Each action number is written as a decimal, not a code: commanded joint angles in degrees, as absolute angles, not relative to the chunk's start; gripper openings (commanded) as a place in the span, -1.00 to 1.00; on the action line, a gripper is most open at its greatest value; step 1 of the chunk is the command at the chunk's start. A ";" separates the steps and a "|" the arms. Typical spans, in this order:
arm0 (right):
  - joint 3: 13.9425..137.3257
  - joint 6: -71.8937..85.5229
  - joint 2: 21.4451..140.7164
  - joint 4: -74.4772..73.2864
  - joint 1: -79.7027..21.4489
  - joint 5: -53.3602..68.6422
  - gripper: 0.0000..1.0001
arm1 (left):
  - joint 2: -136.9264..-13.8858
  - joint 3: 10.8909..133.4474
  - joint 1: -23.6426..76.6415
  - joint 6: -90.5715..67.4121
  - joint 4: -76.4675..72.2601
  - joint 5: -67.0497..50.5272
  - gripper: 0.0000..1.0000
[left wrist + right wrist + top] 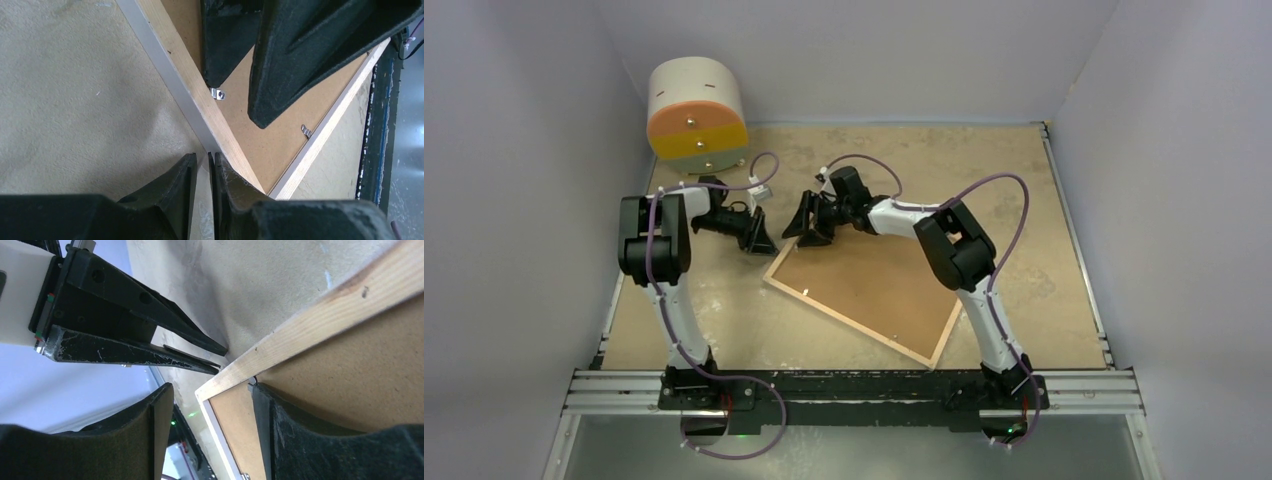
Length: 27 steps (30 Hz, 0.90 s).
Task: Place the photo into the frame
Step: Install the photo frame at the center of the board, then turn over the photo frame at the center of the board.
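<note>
The frame [844, 322] lies face down in the middle of the table, its wooden rim [197, 95] up and a brown backing board [874, 285] inside it. Small metal tabs [217, 93] stick out at the rim. The photo is out of view. My left gripper [759, 238] sits low on the table just outside the frame's left side, with only a narrow gap and nothing between its fingers [210, 156]. My right gripper [809, 228] stands open astride the left rim. One of its fingers [280, 430] rests on the board beside a tab, and the other hangs off the frame.
A round cream drum [696, 115] with orange, yellow and green drawer fronts stands at the back left. Grey walls close in three sides. The arms' metal rail [854, 385] runs along the near edge.
</note>
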<state>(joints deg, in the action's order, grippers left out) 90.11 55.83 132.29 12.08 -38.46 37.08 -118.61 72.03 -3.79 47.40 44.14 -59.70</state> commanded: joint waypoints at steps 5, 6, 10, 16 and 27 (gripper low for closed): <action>93.55 28.99 120.63 -9.50 -38.03 24.56 0.42 | -116.96 72.19 -4.44 47.57 46.17 -52.54 -0.49; 90.23 27.00 117.70 -9.95 -38.36 23.17 0.42 | -116.36 72.66 -5.04 47.55 46.78 -52.32 -0.44; 76.33 21.19 106.56 -9.71 -41.55 16.90 0.44 | -111.54 73.30 -6.42 47.58 48.82 -51.44 -0.19; 64.26 16.07 95.33 -10.62 -50.33 5.15 0.40 | -105.06 72.08 -6.98 48.20 51.91 -48.82 0.03; 57.51 12.39 92.38 -10.93 -61.82 -5.69 0.19 | -94.23 66.52 -7.25 49.63 54.46 -43.22 0.42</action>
<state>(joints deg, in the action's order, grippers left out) 58.04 14.94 93.03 -10.68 -59.53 0.71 -98.54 68.40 -6.81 48.18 53.04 -45.47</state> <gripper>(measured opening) 0.609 0.699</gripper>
